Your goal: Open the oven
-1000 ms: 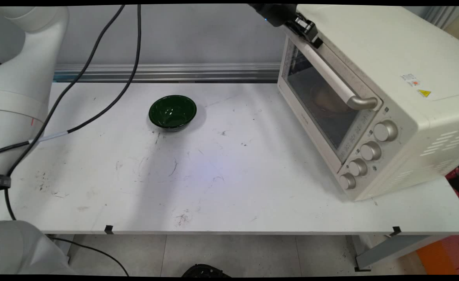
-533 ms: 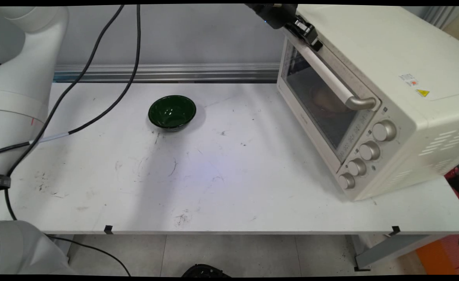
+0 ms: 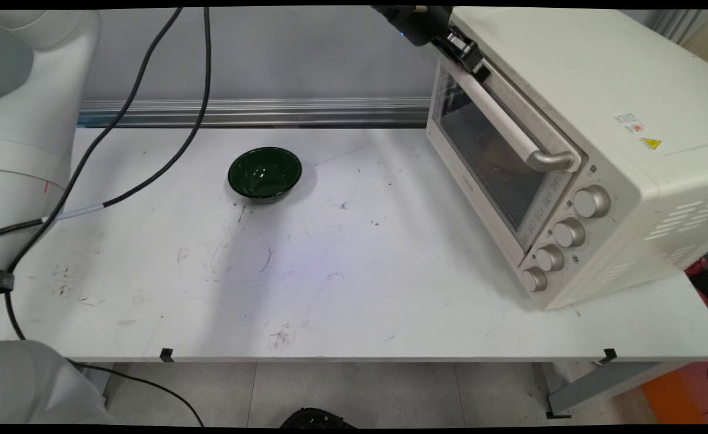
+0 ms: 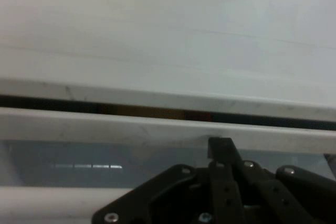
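main view: the gripper [image 3: 468,57] sits at the far top corner of the toaster oven [image 3: 576,150], against the far end of its door handle [image 3: 510,123]; i cannot tell whether it is clamped. a green bowl [image 3: 265,173] sits well apart on the scuffed white table [image 3: 354,283], with a grey wall behind.

hand view: a dark slit shows along the top of the oven door [image 4: 157,127], with a fingertip [image 4: 220,148] against it.

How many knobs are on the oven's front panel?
4, in a sloping row on the oven panel: top, second, third, bottom. None seem hidden.

glossy green bowl [image 3: 265,172], scuffed table [image 3: 341,289]
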{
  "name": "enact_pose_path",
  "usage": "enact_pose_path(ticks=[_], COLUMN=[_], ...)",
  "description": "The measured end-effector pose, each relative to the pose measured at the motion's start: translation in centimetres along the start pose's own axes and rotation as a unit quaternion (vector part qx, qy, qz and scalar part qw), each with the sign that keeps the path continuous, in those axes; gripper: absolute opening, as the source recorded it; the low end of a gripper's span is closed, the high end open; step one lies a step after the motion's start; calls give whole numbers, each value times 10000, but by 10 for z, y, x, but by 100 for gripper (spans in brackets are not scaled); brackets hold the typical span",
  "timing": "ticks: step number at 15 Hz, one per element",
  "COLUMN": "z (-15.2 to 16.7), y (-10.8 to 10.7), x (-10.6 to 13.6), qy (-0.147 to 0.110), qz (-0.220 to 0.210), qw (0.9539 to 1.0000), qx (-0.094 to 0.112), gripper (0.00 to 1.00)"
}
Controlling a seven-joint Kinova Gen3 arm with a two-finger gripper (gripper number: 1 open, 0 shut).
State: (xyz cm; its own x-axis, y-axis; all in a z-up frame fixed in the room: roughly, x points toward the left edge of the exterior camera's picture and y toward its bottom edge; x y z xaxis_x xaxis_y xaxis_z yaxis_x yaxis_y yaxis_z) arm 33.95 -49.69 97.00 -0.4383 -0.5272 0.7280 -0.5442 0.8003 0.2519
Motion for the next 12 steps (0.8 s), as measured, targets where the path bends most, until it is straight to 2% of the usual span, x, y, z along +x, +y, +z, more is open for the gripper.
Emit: enact_pose_path(ticks=[12], z=[-19], y=[5], x=[-16], qy=[-268], qz=[61], qw=[9996], qx=[2], gripper=[0])
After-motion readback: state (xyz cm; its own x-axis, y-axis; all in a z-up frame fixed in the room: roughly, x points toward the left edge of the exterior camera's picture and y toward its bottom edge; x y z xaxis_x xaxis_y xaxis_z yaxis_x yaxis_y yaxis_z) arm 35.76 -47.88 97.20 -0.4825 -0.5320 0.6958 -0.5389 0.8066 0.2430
